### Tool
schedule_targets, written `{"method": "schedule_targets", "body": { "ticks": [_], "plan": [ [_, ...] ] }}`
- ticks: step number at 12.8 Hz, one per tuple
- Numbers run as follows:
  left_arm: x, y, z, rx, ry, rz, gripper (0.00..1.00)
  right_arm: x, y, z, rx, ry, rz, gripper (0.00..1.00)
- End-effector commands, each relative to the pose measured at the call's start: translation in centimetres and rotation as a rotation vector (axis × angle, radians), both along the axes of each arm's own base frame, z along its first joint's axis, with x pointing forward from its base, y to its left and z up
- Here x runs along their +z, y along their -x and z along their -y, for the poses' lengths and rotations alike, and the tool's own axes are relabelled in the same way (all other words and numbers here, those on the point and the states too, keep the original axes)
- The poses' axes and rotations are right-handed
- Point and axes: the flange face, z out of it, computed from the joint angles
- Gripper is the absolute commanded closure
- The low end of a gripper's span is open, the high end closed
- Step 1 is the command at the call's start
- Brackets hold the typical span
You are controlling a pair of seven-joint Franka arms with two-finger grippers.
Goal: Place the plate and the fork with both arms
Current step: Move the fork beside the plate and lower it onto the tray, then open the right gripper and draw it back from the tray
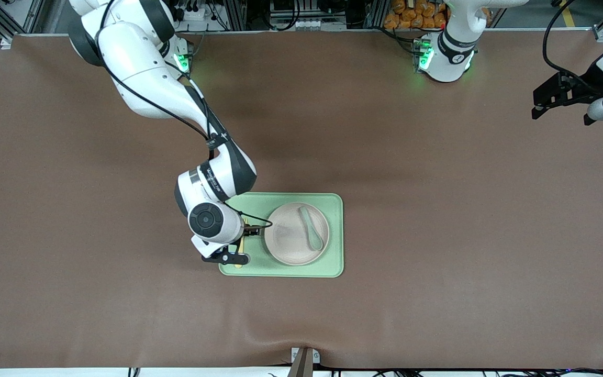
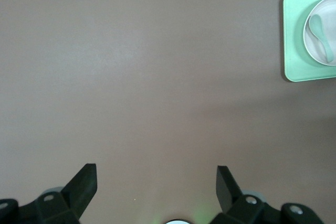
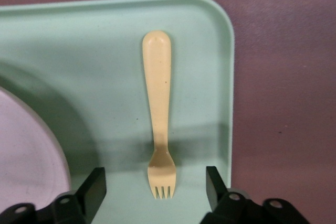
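The off-white plate [image 1: 296, 234] sits on the light-green tray [image 1: 333, 209], with a muted green spoon [image 1: 312, 230] lying in it. The pastel-yellow fork [image 3: 159, 114] lies flat on the tray beside the plate, at the tray's end toward the right arm. In the front view only parts of it show around the hand. My right gripper [image 3: 156, 182] is open just over the fork's tine end, one finger on each side and not touching it. It also shows in the front view [image 1: 226, 257]. My left gripper [image 1: 547, 102] is open and empty, waiting over bare table at the left arm's end.
The left wrist view shows its open gripper [image 2: 156, 179] over brown table, with the tray [image 2: 294, 35], plate [image 2: 320, 43] and spoon [image 2: 321, 32] at that view's edge. The plate's rim [image 3: 26, 150] lies close beside the right gripper. Brown mat surrounds the tray.
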Motion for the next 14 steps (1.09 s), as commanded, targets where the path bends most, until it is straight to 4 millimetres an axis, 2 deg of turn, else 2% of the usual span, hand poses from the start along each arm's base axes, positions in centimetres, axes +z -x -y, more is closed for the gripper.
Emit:
{"method": "schedule_targets", "body": {
  "ticks": [1, 3, 5, 7, 9, 10, 14],
  "plan": [
    [0.7, 0.7, 0.1, -0.019, 0.009, 0.016, 0.0, 4.9, -1.6, 3.3, -0.036, -0.016, -0.004, 0.0],
    [0.7, 0.6, -0.1, -0.014, 0.021, 0.017, 0.0, 9.2, -3.1, 7.3, -0.088, -0.026, -0.005, 0.0],
    [0.7, 0.6, -0.2, -0.012, 0.022, 0.017, 0.0, 15.6, -3.3, 9.4, -0.102, -0.033, 0.057, 0.0],
    [0.8, 0.6, -0.2, -0.012, 0.022, 0.018, 0.0, 20.4, -3.3, 12.9, -0.111, -0.044, 0.087, 0.0],
    [0.8, 0.6, -0.2, -0.012, 0.022, 0.02, 0.0, 24.9, -2.4, 17.5, -0.077, -0.048, 0.06, 0.0],
    [0.8, 0.5, -0.1, -0.014, 0.022, 0.02, 0.0, 26.8, -1.9, 20.5, -0.05, -0.055, 0.046, 0.0],
    [0.7, 0.4, -0.5, -0.003, 0.023, 0.018, 0.0, 32.7, 2.3, 26.4, -0.056, -0.065, 0.066, 0.0]
  ]
}}
